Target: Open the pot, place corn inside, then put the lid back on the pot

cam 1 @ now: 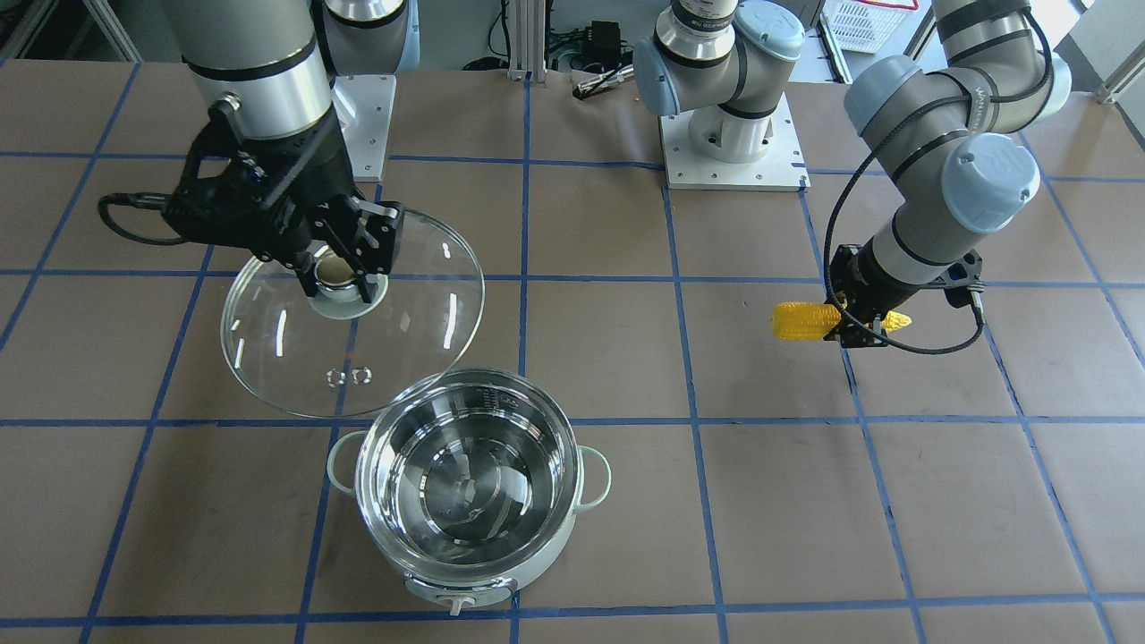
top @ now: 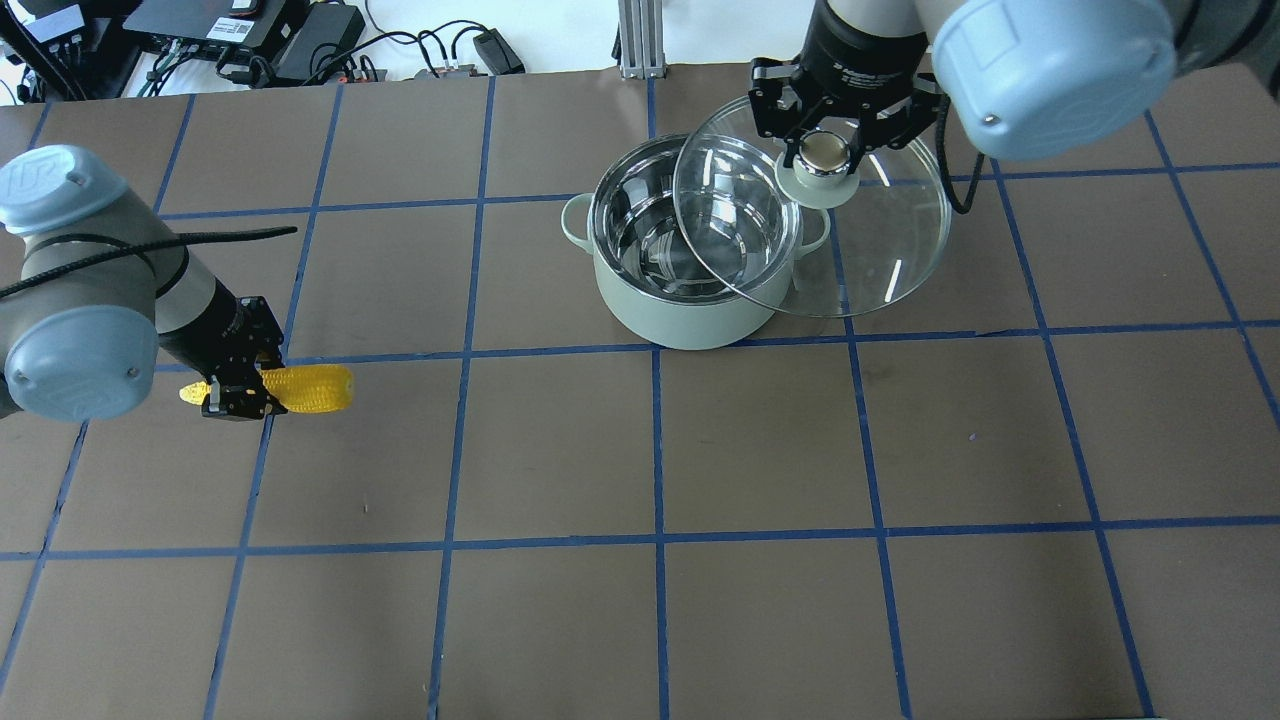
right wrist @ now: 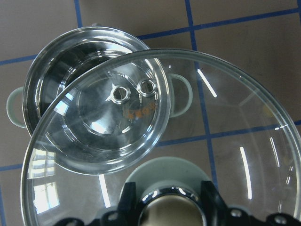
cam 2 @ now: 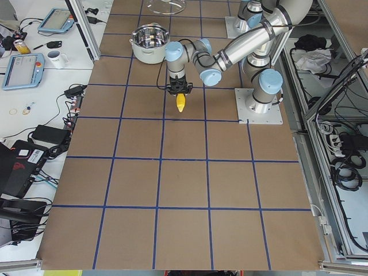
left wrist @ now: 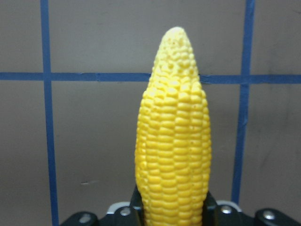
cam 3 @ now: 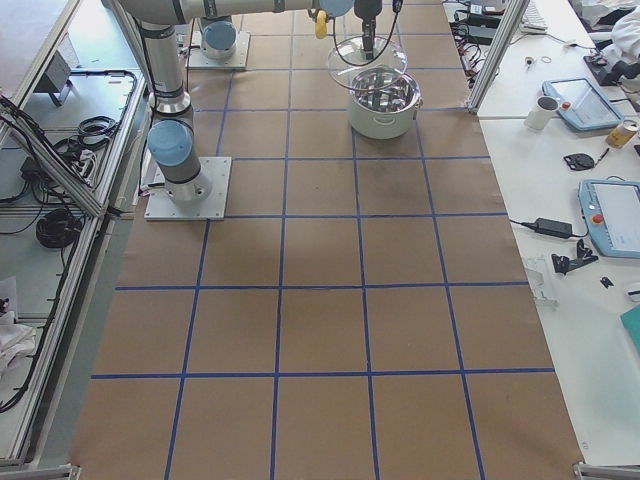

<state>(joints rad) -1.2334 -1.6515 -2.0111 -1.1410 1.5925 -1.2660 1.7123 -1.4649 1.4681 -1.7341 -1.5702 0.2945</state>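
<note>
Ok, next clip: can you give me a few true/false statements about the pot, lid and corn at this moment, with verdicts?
1. The lid rests closed on the pot. False: the right fingers hold it by its knob, off to one side of the open pot.
2. The left fingers are shut on the corn. True.
3. The corn is already inside the pot. False: the pot is empty, and the corn is far from it, in the left fingers.
4. The pot stands upright on the table. True.
</note>
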